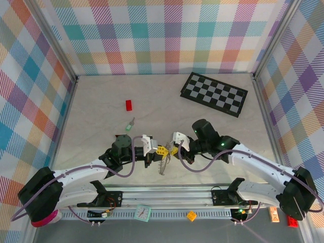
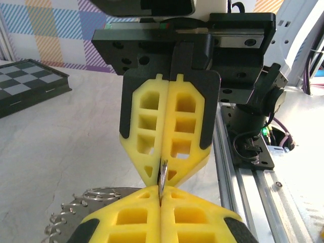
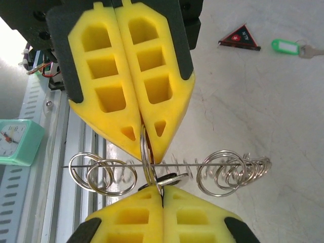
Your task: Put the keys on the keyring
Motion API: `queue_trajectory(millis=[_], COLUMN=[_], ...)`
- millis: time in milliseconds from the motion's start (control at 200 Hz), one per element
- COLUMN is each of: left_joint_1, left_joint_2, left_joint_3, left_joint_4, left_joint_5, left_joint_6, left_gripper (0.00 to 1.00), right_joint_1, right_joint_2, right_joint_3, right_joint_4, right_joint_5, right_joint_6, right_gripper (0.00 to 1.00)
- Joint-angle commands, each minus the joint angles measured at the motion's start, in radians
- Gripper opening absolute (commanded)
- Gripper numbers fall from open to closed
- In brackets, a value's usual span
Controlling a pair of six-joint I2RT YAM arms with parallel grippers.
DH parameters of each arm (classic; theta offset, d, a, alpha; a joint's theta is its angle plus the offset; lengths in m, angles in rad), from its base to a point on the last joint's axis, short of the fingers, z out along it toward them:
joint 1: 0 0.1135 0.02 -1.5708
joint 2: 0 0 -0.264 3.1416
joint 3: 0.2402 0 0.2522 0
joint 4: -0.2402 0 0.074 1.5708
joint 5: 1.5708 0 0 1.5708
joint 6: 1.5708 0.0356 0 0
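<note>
Top view: at lower centre the left gripper (image 1: 158,151) and right gripper (image 1: 174,148) meet tip to tip, and the keyring (image 1: 163,166) hangs just below them. One probably steadies a ring while the other works it. The light green key (image 1: 130,125) lies apart on the table (image 1: 101,101), up and left, not yet threaded.

Left wrist view: the left gripper (image 2: 161,196), at the bottom edge, is closed on a thin ring of the keyring (image 2: 76,210), seen edge-on. The right gripper (image 2: 162,169) pinches the same ring from above.

Right wrist view: the right gripper (image 3: 162,197), at the bottom, is closed on the keyring (image 3: 223,172), and the left gripper (image 3: 143,132) clamps it from above. A dark piece (image 3: 161,179) at the fingertips may be a key head; I cannot tell. The light green key (image 3: 285,47) sits at upper right
</note>
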State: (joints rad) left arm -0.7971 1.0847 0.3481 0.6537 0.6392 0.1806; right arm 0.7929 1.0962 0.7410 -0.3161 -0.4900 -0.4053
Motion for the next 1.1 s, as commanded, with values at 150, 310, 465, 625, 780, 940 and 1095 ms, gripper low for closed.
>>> queue_trajectory(millis=[150, 310, 465, 625, 780, 940, 1095], left_joint_1=[-0.01, -0.009, -0.01, -0.009, -0.009, -0.009, -0.009], left_joint_2=[-0.011, -0.01, 0.03, 0.06, 0.078, 0.093, 0.101], left_joint_3=[-0.001, -0.02, -0.034, -0.037, -0.035, -0.032, -0.024], left_joint_4=[0.104, 0.139, 0.258, 0.315, 0.336, 0.358, 0.363], left_joint_5=[0.026, -0.011, -0.028, -0.038, -0.046, -0.056, -0.049], left_joint_6=[0.003, -0.015, -0.09, -0.128, -0.148, -0.162, -0.171], left_gripper=[0.0, 0.0, 0.0, 0.0, 0.0, 0.0, 0.0], right_joint_1=[0.005, 0.006, 0.013, 0.024, 0.028, 0.038, 0.045], right_joint_2=[-0.046, -0.114, -0.113, -0.104, -0.083, -0.052, -0.065], right_joint_3=[0.013, -0.047, -0.085, -0.122, -0.149, -0.168, -0.205], right_joint_4=[0.004, 0.009, 0.046, 0.138, 0.229, 0.287, 0.371], right_joint_5=[0.002, 0.035, 0.016, 0.045, 0.055, 0.091, 0.178], right_joint_6=[0.001, 0.021, 0.06, 0.077, 0.095, 0.1, 0.097], right_gripper=[0.27, 0.39, 0.39, 0.39, 0.39, 0.38, 0.35])
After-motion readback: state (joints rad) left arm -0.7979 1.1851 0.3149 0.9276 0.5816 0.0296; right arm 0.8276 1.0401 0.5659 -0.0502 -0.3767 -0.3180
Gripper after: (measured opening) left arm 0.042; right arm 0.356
